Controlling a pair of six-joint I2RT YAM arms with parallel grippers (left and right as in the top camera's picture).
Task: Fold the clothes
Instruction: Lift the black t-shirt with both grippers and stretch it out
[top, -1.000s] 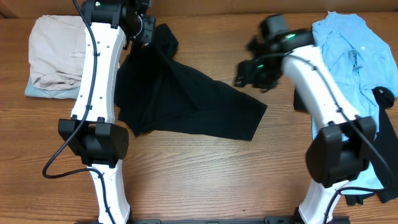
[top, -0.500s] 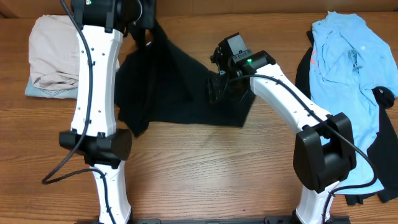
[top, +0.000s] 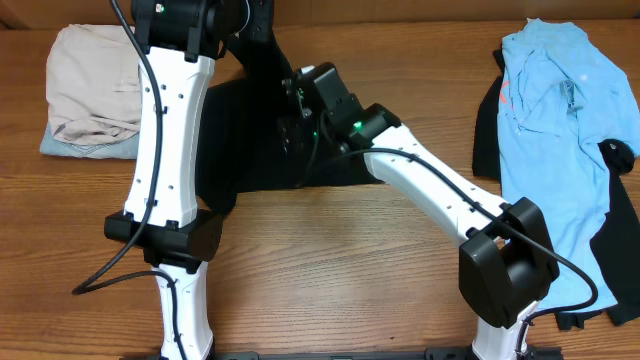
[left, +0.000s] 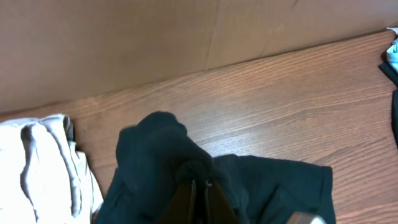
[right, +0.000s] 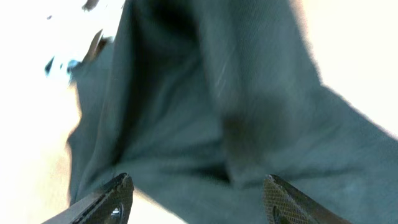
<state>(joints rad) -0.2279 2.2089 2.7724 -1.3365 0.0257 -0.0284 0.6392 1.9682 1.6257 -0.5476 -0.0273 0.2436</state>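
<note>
over the table, the right gripper has swung from beside the light blue shirt onto the black t-shirt, whose right half has bunched in towards the left gripper: gathered, i judge, not folded, and the right arm hides part of it. at the left wrist the fingers are pinched together on a raised bunch of black cloth, the beige garment close by. at the right wrist, blurred, the fingers stand apart over the cloth, gripping nothing.
</note>
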